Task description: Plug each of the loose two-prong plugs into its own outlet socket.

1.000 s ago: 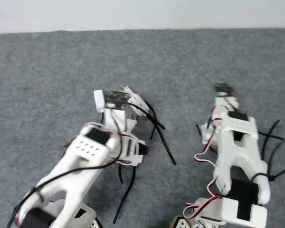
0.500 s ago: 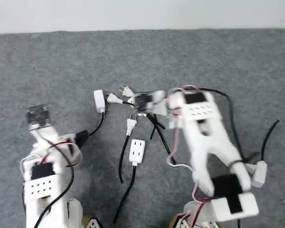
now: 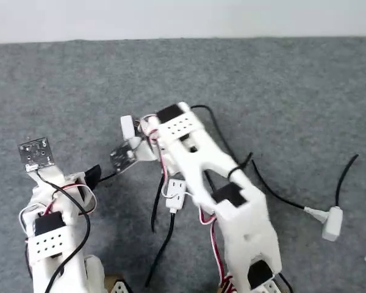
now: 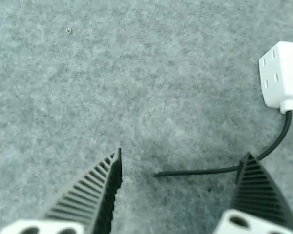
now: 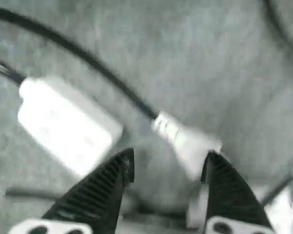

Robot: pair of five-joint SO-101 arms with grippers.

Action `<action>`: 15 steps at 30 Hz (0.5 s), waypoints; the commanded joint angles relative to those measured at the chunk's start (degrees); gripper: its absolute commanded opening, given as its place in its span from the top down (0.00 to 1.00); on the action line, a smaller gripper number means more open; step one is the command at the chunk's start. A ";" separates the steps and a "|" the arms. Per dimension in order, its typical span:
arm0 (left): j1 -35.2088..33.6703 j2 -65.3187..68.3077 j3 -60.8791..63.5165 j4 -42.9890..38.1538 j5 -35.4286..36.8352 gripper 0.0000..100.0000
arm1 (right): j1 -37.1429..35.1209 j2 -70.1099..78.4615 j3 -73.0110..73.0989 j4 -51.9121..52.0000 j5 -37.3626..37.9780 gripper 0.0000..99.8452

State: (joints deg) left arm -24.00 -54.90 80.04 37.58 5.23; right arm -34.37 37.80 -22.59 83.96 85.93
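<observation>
Left arm (image 3: 49, 239) sits at the near left of the grey felt-topped table (image 3: 280, 85). Left pincer (image 4: 183, 155) is apart, with 2 black ribbed fingers (image 4: 105, 187) spread over bare felt and holding nothing. Beyond it in the left wrist view, a white slotted socket block (image 4: 282, 73) stands on its edge. Its thin black cord (image 4: 200, 171) curves past 1 finger and ends on the felt between the 2.

Right arm (image 3: 244, 229) runs from the near centre diagonally out toward the far left. Right pincer (image 5: 170, 155) is apart with nothing gripped. It hangs just above a white two-prong plug (image 5: 188, 144) on a black lead (image 5: 88, 61), and the plug lies roughly between the fingers. The prongs are too blurred to make out. Just beside the plug is a white rectangular socket block (image 5: 68, 124), not joined to it.

In the high view, a centre white socket block (image 3: 175, 196) lies partly under the right arm. Its black cable (image 3: 161, 250) trails to the near edge. Farther out, a small white socket block (image 3: 127, 127) sits just beside the right arm's wrist. Well apart on the right, a third white socket block (image 3: 333, 223) has a white cord plug (image 3: 316, 213) touching its side. I cannot tell if that plug is fully seated.
</observation>
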 commanded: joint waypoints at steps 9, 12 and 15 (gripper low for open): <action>-0.53 -1.05 -0.66 -1.76 -1.14 0.65 | -2.15 11.56 -21.71 11.47 0.62 0.77; -0.53 -1.05 -0.57 -1.67 -3.25 0.65 | -0.66 12.88 -21.71 8.92 0.62 0.83; -0.53 -1.05 -0.57 -1.67 -3.60 0.65 | 1.01 13.23 -21.71 6.37 0.62 0.95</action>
State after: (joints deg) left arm -24.26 -55.08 80.04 37.32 2.51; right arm -35.69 51.34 -41.93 92.22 86.02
